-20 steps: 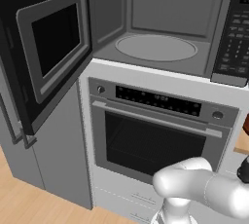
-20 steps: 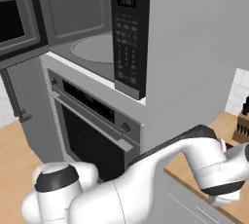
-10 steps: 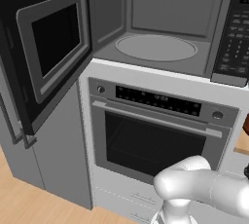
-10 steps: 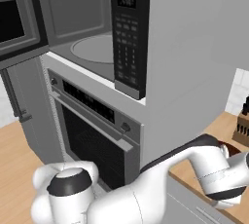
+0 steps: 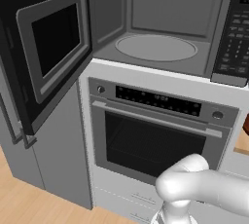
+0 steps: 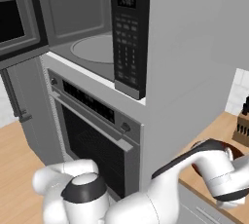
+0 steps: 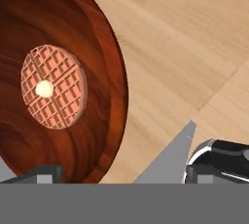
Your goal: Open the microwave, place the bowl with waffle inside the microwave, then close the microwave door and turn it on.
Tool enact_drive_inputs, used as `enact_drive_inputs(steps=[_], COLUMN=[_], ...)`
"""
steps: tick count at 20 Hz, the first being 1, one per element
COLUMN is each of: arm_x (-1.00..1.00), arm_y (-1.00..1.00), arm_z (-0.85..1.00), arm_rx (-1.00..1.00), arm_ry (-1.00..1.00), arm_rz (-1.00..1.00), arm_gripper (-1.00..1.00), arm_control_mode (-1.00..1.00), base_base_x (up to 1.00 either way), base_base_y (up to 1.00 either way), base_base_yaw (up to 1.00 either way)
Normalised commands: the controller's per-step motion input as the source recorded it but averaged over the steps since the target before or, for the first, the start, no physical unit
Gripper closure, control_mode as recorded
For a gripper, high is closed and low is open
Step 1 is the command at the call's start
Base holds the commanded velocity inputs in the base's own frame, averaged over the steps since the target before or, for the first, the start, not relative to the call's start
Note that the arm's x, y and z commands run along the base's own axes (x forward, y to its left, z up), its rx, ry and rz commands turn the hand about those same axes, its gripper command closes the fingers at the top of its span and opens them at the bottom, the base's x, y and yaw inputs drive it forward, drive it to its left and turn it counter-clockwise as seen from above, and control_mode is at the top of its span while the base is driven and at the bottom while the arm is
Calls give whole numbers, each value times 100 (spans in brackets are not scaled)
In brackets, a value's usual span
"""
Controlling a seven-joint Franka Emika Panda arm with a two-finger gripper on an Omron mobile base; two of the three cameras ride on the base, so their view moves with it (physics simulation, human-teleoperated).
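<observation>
Reddish-brown glossy bowl (image 7: 63, 79): sits on the pale wooden counter (image 7: 185, 47) at the far right of the kitchen, to the right of the oven column. Holds the waffle (image 7: 52, 86), a round gridded piece lying flat in the bottom with a small pale dab at its centre.

Gripper (image 7: 121, 172): hovers directly above the bowl's rim, jaws spread wide and empty, one tip over the inside of the bowl, the other over a black-and-silver object. Judged as straddling the wall so that a pinch on the rim can lift bowl and waffle together.

Microwave (image 5: 160, 33): set high in the cabinet above the steel oven (image 5: 155, 130). Grey cavity exposed, round turntable (image 5: 156, 46) bare, evidently awaiting the bowl.

Microwave door (image 5: 46, 47): swung fully out to the left, leaving the opening free for loading.

Keypad strip (image 6: 127, 38): rows of pale buttons and a small display; lettering too small to read. No brand or label is legible anywhere.

Knife block (image 6: 241, 121): far right, on the counter.
</observation>
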Motion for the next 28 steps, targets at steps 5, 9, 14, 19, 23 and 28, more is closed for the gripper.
enact_drive_inputs(steps=[5,9,14,19,23,28], arm_x=[28,15,18,20,19,13], arm_y=[-16,-25,-21,-2,0,0], arm_z=[-30,-30,-26,-16,-6,0], arm_rx=[0,2,2,0,0,0], arm_ry=[0,0,0,0,0,0], arm_rz=[0,0,0,0,0,0], arm_gripper=[-100,-100,-100,-100,100,100], arm_control_mode=[-100,-100,-100,-100,-100,-100], base_base_x=[0,0,0,0,0,0], base_base_y=[0,0,0,0,0,0], base_base_yaw=[0,0,0,0,0,0])
